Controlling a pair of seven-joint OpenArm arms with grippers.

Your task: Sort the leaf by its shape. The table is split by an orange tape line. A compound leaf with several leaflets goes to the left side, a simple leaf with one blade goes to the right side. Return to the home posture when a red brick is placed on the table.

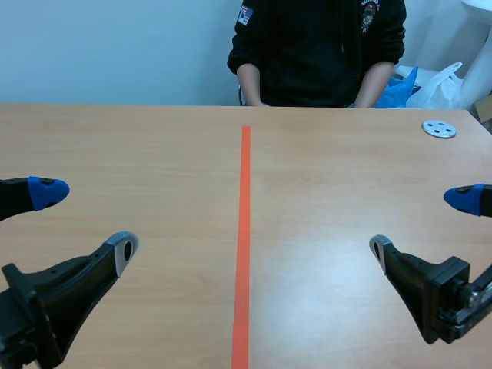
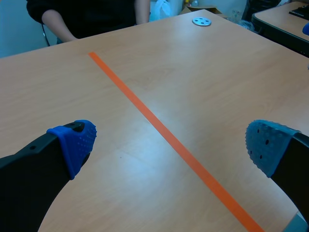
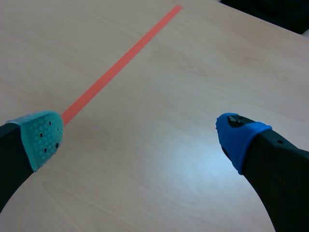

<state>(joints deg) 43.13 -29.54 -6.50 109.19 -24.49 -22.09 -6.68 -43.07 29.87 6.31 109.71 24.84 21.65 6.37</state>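
Two grippers sit nearest the camera, both released, fingers spread with nothing between them: left gripper (image 1: 86, 221) at 8 o'clock, right gripper (image 1: 420, 224) at 4 o'clock, each above the wooden table (image 1: 154, 154). The orange tape line (image 1: 244, 231) runs from 6 o'clock toward 12 o'clock, between the grippers and apart from both. Where the leaf is cannot be told from any view. A grey perforated metal disc (image 1: 439, 128) lies at 2 o'clock near the far edge. A person (image 1: 315, 54) in a black top sits at 12 o'clock.

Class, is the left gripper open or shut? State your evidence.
Open: the left gripper has its pads far apart, with nothing held between them.
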